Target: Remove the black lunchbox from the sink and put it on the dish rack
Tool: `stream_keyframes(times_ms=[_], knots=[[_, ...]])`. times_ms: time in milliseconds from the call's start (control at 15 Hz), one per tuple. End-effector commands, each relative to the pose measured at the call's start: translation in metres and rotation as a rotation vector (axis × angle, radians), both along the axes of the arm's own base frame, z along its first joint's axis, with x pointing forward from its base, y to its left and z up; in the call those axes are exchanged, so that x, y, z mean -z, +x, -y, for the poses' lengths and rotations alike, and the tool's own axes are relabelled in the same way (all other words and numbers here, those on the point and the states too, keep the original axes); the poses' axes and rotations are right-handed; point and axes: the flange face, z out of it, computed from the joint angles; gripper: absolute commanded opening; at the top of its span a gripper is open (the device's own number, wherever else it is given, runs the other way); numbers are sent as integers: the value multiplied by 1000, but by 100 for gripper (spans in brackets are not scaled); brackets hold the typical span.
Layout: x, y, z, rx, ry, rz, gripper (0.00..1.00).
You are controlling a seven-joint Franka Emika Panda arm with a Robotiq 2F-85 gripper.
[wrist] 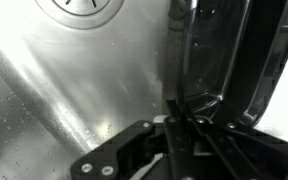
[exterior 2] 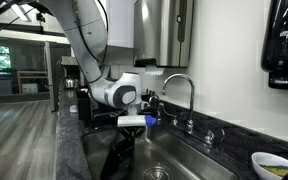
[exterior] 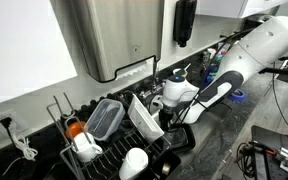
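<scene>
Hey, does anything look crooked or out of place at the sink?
The black lunchbox hangs tilted on edge over the sink, gripped by its rim in the pincer rather than sitting flat. Nothing looks spilled.

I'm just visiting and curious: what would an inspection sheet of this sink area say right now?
Surface: dark countertop around a steel sink.
Job's things: lunchbox tilted at the sink, not yet on the rack.
Clutter: clear container and white cup in the rack.
Gripper: gripper closed on the lunchbox wall.
Cables: white cable by the wall.
Surroundings: faucet, black soap dispenser.
</scene>
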Motion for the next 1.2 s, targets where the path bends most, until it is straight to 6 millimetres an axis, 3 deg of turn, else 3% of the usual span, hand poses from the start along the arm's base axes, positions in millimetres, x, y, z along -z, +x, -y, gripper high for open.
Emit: stream_keyframes(times_ms=[0, 1133], knots=[[-24, -14, 1, 17, -20, 3, 2], [-132, -50, 7, 6, -51, 122, 2]])
